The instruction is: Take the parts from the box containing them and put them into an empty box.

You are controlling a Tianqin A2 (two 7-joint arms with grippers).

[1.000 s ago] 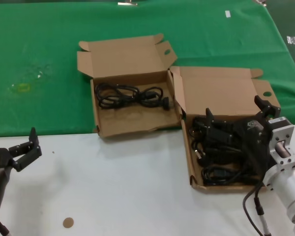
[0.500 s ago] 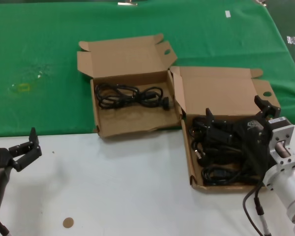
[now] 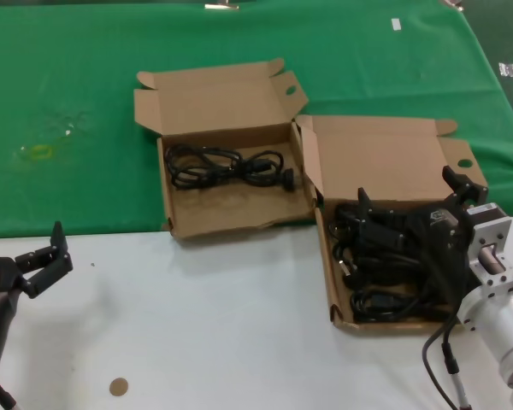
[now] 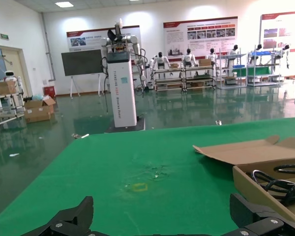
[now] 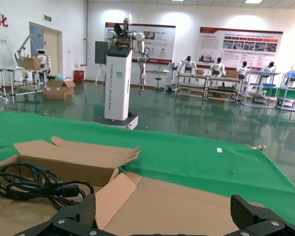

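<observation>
Power cords, black, 2 lots. Lot 1: a heap of coiled power cords point(image 3: 378, 269) with chunky plugs, filling the right box point(image 3: 385, 166), which sits at about 4 o'clock in the head view, straddling the edge between green cloth point(image 3: 85, 102) and white worktop point(image 3: 197, 342). The heap has no single heading; plugs point several ways, and the mass runs lengthwise from the box's far wall toward its near wall.

Lot 2: 1 power cord bundle point(image 3: 227, 166) point(image 5: 29, 184) in the left box point(image 3: 214, 107), near centre of the head view, on the green cloth. Long axis runs 9 o'clock to 3 o'clock; plug end lies at the 3 o'clock side, close to the box wall shared with the right box.

Right gripper point(image 3: 410, 205): directly over the heap in the right box, fingers spread wide, 1 fingertip over the cords at the box's left side, the other past its right edge. Holding nothing; contact with the cords cannot be told.

Left gripper point(image 3: 43, 256): parked at 8 o'clock over the white worktop, well apart from both boxes, fingers parted, holding nothing.

Both boxes: lids folded back, flaps touching at their adjoining corner.
</observation>
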